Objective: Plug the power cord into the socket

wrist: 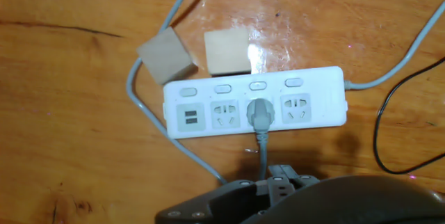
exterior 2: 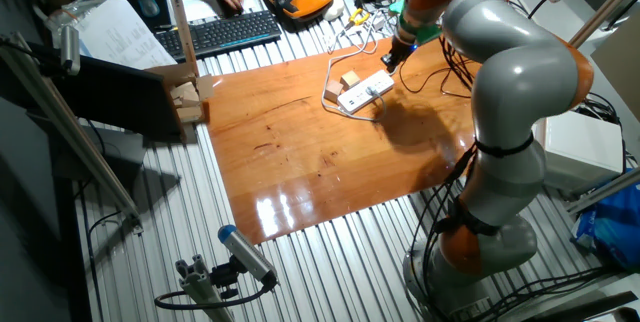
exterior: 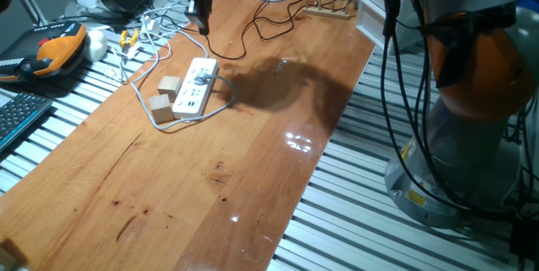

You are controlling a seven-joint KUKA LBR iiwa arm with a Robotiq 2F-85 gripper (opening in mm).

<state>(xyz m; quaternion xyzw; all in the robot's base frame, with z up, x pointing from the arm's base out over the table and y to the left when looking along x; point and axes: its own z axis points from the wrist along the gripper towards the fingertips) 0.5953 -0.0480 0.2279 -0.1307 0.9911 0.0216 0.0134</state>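
Hovering pincer (exterior: 202, 25) well above socket (wrist: 254, 101), jaw state unclear, grey plug (wrist: 260, 113) seated in it

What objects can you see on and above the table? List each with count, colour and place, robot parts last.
table: one, brown wood, centre.
power strip: one, white, on the table's far half.
plug: one, grey-looking, at the strip's middle outlet.
power cord: one, black, winding across the far end.
cubes: two, tan, beside the strip.
looped cable: one, grey, curving past the cubes.
gripper: one, dark, above the strip.
arm: one, grey and orange.
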